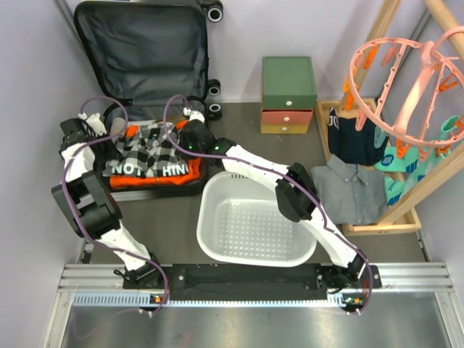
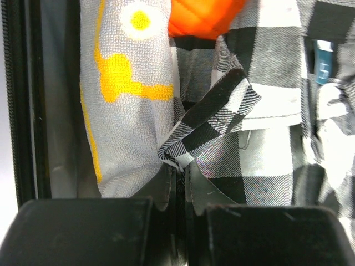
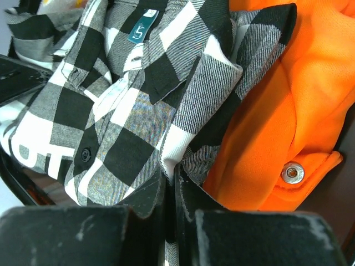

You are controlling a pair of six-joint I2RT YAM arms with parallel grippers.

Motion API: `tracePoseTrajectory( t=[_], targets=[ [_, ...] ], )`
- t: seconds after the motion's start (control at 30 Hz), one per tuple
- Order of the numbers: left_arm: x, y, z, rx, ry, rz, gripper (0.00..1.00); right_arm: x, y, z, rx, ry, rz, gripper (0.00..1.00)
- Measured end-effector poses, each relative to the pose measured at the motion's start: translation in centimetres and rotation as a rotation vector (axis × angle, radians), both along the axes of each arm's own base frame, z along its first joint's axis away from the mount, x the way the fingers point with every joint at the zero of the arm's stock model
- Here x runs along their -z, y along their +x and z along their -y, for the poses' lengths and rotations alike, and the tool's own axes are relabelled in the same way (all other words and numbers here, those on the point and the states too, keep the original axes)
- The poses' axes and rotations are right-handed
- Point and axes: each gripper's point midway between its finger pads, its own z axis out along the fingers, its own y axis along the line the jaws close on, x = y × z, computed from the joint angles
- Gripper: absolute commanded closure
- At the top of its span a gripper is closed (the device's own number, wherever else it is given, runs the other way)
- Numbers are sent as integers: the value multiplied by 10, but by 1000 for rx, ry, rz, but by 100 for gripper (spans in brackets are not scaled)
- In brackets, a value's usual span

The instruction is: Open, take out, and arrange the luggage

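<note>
Pinching folds of the black-and-white checked flannel shirt (image 3: 127, 111), our left gripper (image 2: 180, 172) and right gripper (image 3: 169, 177) have jaws clamped tight. We seem to be emptying the open black ribbed hard-shell luggage (image 1: 141, 51) at the table's far left; next we must lift both ends together, level.

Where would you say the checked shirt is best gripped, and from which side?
Pinch a raised fold from above: the checked shirt lies crumpled atop the other clothes, so ridges stand up. The left gripper and right gripper are each shut on one.
</note>
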Motion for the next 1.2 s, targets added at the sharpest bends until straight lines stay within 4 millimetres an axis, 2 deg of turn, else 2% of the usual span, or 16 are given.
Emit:
tracePoseTrajectory(
  t=[0.1,0.2,0.3,0.5,0.57,0.63,0.73,0.77,0.87,0.9,0.97,1.03,1.2],
  targets=[
    [-8,-3,5,11,-8,12,100,-3,0,1,-5,2,10,100],
    [-19,-4,9,18,-5,28,100,-17,-2,6,-13,8,29,100],
    [-29,-6,12,24,1,45,100,-44,-4,11,-22,31,63,100],
    [-43,-12,25,59,-16,65,100,-115,-7,19,-33,131,153,100],
    [-44,-11,26,63,-14,68,100,-128,-6,21,-31,155,171,100],
    [-43,-12,24,59,-5,64,99,-133,-3,21,-28,168,180,100],
    [-39,-12,22,60,7,54,86,-122,-1,25,-23,147,163,100],
    [-36,-11,21,66,9,47,75,-117,-1,26,-21,141,157,100],
    [-15,-12,18,78,11,-5,56,-98,-1,29,-20,111,132,100],
    [-5,-13,16,75,11,-37,53,-90,-2,30,-21,98,120,100],
    [11,-15,12,70,11,-84,49,-71,-4,33,-21,70,87,100],
    [20,-18,10,61,11,-116,48,-61,-6,35,-22,61,65,100],
    [16,-20,4,34,37,-124,43,-37,-11,42,-16,21,8,100]
  ],
)
